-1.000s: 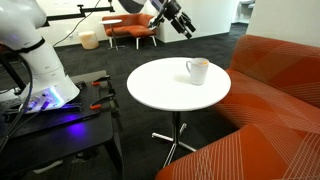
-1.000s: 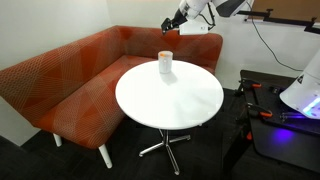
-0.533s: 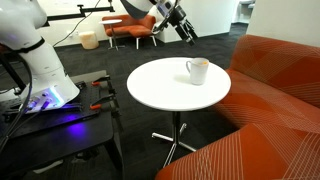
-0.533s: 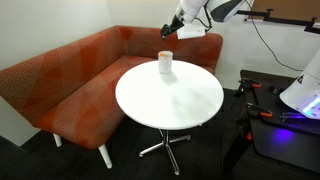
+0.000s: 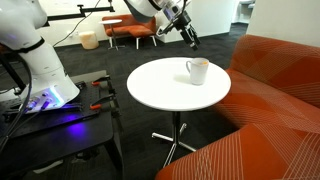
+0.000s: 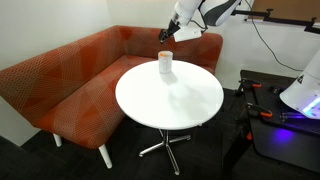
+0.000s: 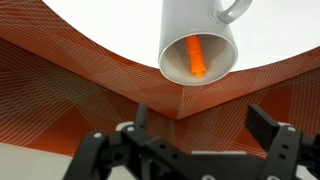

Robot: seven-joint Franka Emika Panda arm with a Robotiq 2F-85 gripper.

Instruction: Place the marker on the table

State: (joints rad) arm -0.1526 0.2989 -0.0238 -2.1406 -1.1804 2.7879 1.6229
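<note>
Marker (image 7: 197,56) sits in the mug (image 7: 185,20), upper centre, ungrasped; gripper (image 7: 186,150) at frame bottom, jaws wide and empty. Picking and laying it on the table (image 7: 100,25) remain.

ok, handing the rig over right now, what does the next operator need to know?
Gripper: open, empty, hovering above the white mug.
Marker: orange, inside the mug; its top also shows in both exterior views.
Mug: upright on the round white table, near the edge by the orange sofa.
Done: gripper roughly lined up over the mug.
Left: reach in, grip the marker, lift it out, lay it on the bare tabletop.
</note>
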